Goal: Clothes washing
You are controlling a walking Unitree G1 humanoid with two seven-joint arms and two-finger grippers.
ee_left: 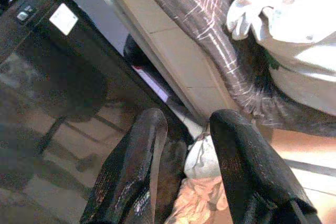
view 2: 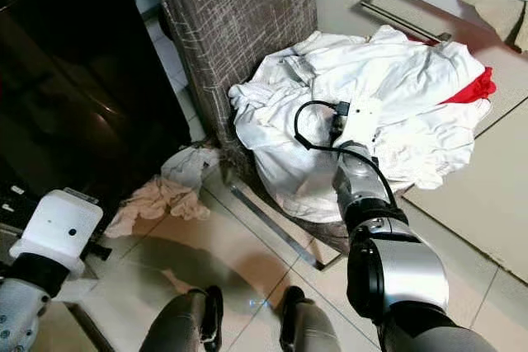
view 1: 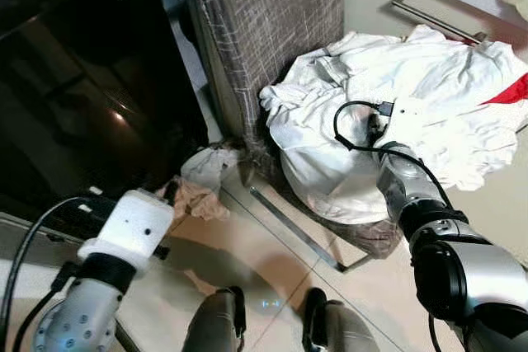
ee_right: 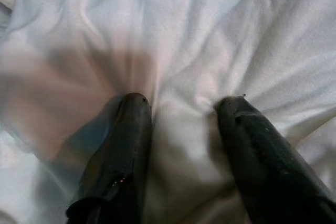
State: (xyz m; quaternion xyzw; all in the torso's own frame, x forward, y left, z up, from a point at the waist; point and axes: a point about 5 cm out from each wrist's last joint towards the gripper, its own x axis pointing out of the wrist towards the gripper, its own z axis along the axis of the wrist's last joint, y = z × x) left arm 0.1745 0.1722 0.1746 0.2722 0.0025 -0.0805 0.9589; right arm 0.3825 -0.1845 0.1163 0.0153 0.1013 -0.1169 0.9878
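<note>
While your left gripper idles apart over the floor rags, the right gripper already presses its spread fingers into the white laundry heap on the chair at two o'clock — cloth bulges between them — so just close.

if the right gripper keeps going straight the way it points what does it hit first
The white laundry pile. The right gripper has its open fingers pressed onto the white cloth already, a fold bulging between them, so going further just digs deeper into the pile.
</note>
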